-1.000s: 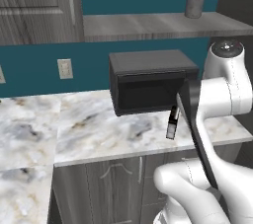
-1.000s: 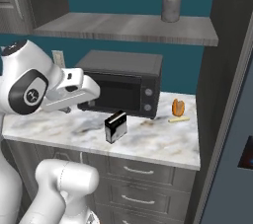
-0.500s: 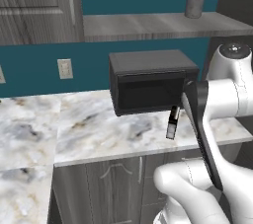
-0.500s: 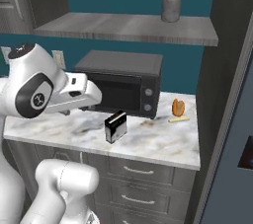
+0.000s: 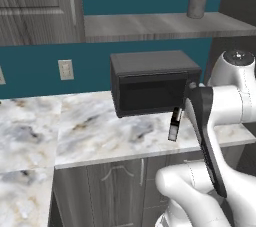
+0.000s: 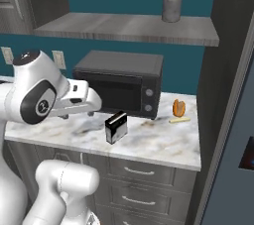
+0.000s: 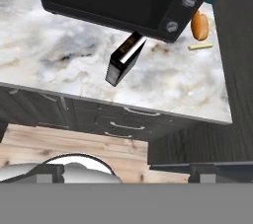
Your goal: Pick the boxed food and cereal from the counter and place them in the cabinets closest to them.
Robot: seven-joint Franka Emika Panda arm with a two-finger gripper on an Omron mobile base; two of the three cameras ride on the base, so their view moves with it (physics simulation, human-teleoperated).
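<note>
The boxed food (image 6: 116, 127), a small black box with a white face, stands upright on the marble counter (image 6: 163, 144) just in front of the microwave (image 6: 124, 83). From the left it shows edge-on as a thin boxed food (image 5: 174, 123), partly beside my forearm. My gripper (image 6: 78, 115) hangs open to the left of the box, apart from it, with nothing between its fingers. Looking down from the hand, the boxed food (image 7: 126, 57) lies ahead on the counter (image 7: 64, 60). A wood-grain cabinet (image 5: 35, 6) hangs at the upper left. The cereal is out of view.
A grey jar (image 6: 172, 2) stands on the open shelf (image 6: 129, 27) above the microwave. An orange bread roll (image 6: 178, 107) and a yellow stick (image 6: 179, 119) lie at the counter's right end, against a tall dark panel. Grey drawers (image 6: 144, 174) sit below.
The arm has dipped a little lower toward the counter. The gripper stays open and the box has not moved.
</note>
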